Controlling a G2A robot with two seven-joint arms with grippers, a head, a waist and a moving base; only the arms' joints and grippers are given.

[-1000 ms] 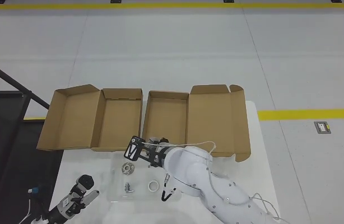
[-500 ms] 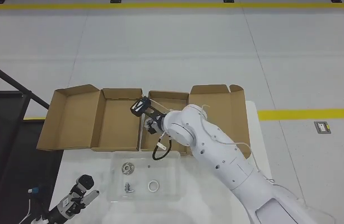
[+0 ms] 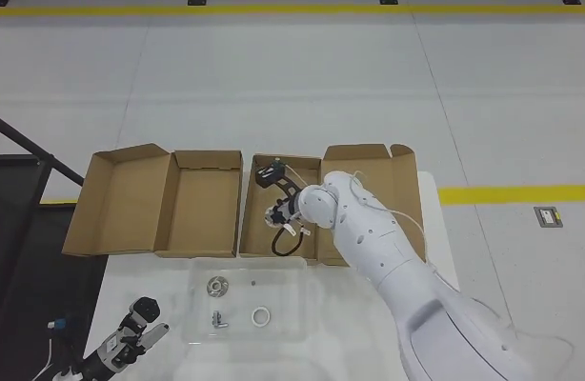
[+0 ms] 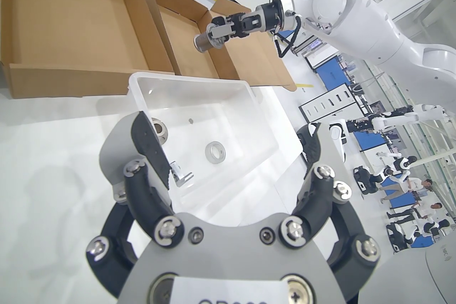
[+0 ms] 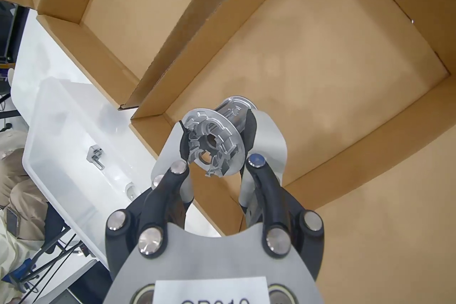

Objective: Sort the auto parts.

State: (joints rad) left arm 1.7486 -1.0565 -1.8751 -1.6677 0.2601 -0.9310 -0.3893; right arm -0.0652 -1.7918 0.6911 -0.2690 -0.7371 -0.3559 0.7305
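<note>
Right wrist view is showing you the silvery hub (image 5: 213, 145), a short spool with a notched, gear-like flange facing the camera. It is sitting clamped by its barrel between the pinched-in fingers of the right gripper (image 5: 217, 134) and hanging over the right cardboard box (image 5: 338, 45), close to the corner wall nearest the white tray (image 4: 192, 80). You are getting open brown floor beyond it up to the far walls, while the left gripper (image 4: 228, 132) is hovering spread wide, holding nothing, off to the left of the tray, well apart from that box.
</note>
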